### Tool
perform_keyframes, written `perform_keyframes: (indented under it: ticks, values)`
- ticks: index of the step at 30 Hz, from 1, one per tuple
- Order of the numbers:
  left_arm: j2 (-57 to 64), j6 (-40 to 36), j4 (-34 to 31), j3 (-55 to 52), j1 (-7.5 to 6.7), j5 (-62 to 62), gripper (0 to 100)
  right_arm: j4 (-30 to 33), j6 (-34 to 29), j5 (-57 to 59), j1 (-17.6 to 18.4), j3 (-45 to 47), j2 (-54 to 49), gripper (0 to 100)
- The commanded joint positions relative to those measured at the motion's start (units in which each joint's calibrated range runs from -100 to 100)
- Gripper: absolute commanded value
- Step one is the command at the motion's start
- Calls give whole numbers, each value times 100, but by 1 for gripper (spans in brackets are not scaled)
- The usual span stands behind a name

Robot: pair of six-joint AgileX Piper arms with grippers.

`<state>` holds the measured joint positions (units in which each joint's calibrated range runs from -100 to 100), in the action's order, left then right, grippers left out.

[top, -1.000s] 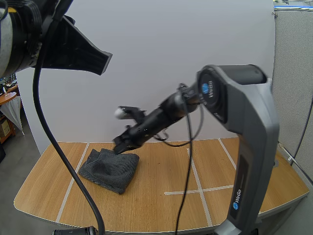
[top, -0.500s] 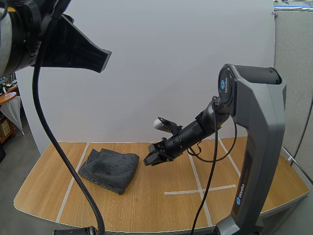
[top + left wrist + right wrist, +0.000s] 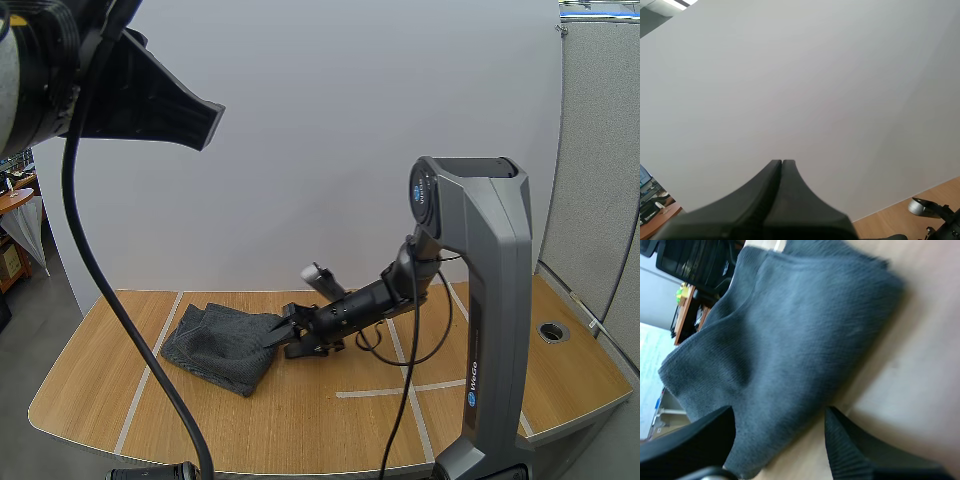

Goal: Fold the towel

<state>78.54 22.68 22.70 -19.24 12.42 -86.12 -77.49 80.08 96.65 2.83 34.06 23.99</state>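
Lying on the left part of the wooden table (image 3: 330, 420), a dark grey towel (image 3: 220, 345) is sitting folded over into a thick, slightly rumpled pad, with pale tape lines (image 3: 405, 372) running across the tabletop on either side of it. From where I am standing, the right arm is stretching out low over the table, and the right gripper (image 3: 283, 337) is sitting right at the towel's right-hand edge. Close up from the right wrist, the right gripper (image 3: 780, 412) is showing its two black fingers (image 3: 850, 445) spread well apart with the ribbed inner faces turned to each other, so it is gripping nothing. One finger is hanging over the knitted cloth of the towel (image 3: 790, 330) and the other over the bare table (image 3: 925, 365), so the towel's edge is running between them; whether either tip is touching the cloth I cannot tell. The left arm is staying high up and well away from the towel, and the left gripper (image 3: 782, 164) is showing its fingers pressed together as one dark wedge, clenched on nothing and pointing at the plain white wall (image 3: 815, 75)
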Motion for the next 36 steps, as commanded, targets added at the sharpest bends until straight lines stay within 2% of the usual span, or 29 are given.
perform_keyframes:
  ticks: [1, 7, 10, 14, 19, 25, 33, 36]
  values:
    - [32, -67, -100, 30, 5, 135, 0, -304, 118, 3, 248, -35, -18, 86]
    - [32, -79, -100, 30, 5, 135, 0, -417, 160, -367, 390, -108, -18, 86]
    - [32, -79, -100, 30, 5, 135, 0, -48, 173, -617, 364, -108, -18, 86]
    - [32, -79, -100, 30, 5, 135, 0, 373, 157, -456, 176, -95, -18, 86]
    - [32, -79, -100, 30, 5, 135, 0, 371, 157, -426, -88, -55, -18, 86]
    - [32, -78, -89, 30, 5, 135, 0, -119, 303, -643, 47, -120, 51, 86]
    - [32, -97, -89, 30, 5, 135, 0, -381, 231, -783, 373, -489, 194, 86]
    - [32, -97, -89, 30, 5, 135, 0, -496, 192, -819, 391, -579, 194, 79]
